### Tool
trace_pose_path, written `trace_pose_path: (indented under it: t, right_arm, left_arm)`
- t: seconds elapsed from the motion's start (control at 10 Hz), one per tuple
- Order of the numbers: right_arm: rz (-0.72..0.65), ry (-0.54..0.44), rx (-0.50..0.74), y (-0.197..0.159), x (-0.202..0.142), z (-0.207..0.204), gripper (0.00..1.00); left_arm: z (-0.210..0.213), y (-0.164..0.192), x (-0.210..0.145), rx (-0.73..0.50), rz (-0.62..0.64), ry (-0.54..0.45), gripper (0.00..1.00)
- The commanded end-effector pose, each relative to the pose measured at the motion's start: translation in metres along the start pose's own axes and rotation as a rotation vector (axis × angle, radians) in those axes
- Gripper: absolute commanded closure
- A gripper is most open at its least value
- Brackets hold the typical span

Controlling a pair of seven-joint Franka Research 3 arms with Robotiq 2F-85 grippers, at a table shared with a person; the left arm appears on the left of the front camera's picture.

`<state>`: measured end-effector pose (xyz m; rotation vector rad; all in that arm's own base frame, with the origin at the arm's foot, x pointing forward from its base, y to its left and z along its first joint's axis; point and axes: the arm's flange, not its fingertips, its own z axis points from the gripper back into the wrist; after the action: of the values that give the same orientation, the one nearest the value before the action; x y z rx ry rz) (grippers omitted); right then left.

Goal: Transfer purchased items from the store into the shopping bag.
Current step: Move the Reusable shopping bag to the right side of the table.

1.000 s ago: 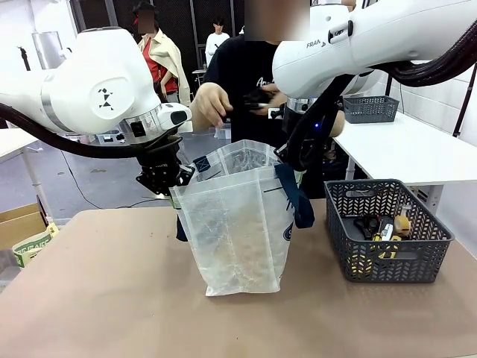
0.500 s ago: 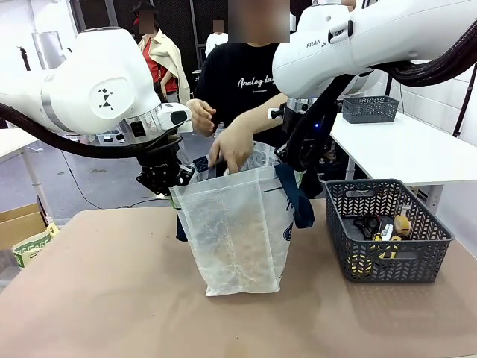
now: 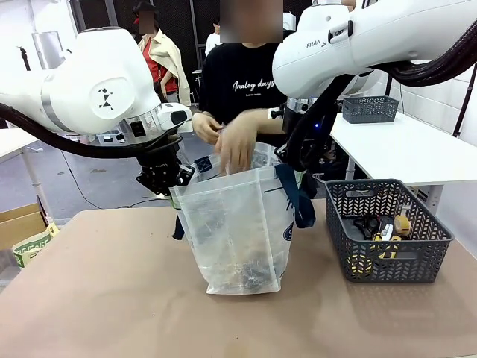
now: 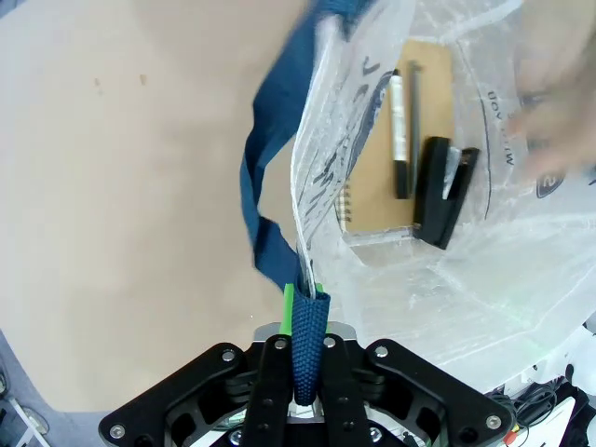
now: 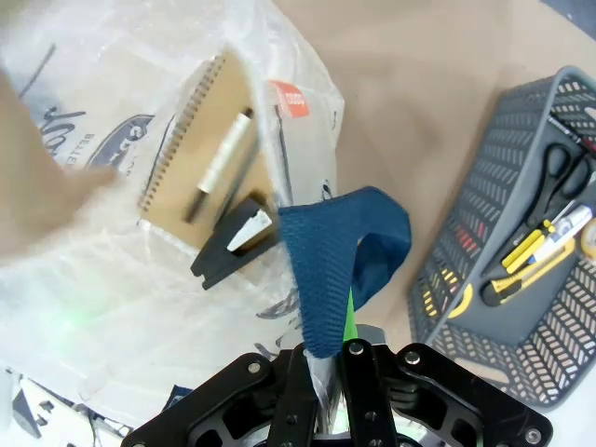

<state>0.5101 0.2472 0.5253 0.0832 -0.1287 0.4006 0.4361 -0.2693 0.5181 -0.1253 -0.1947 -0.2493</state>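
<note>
Left gripper and right gripper each pinch a strap of the bag, its mouth gaping upward under the person's hand.

The table in front of me has a plain tan top, matte and evenly lit, with only soft shadows on it. Beyond its far edge the floor is smooth grey. To my right a white table stands beside a pale wall. To my left a cardboard box sits low, just past the tan table's edge, under the corner of another white tabletop. The far end of the room is closed off by dark panels.
</note>
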Motion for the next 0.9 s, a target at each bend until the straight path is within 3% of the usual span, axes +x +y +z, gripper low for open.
trace_pose_path:
  t: [0.0,0.8]
  right_arm:
    - [-0.002,-0.001,0.000,-0.0031,0.0003,-0.0001,1.00]
    - [-0.002,-0.001,0.000,-0.0031,0.0003,-0.0001,1.00]
  left_arm:
    - [0.0013,0.0033,-0.0039,0.009,0.010,-0.002,1.00]
    - [0.0013,0.0033,-0.0039,0.009,0.010,-0.002,1.00]
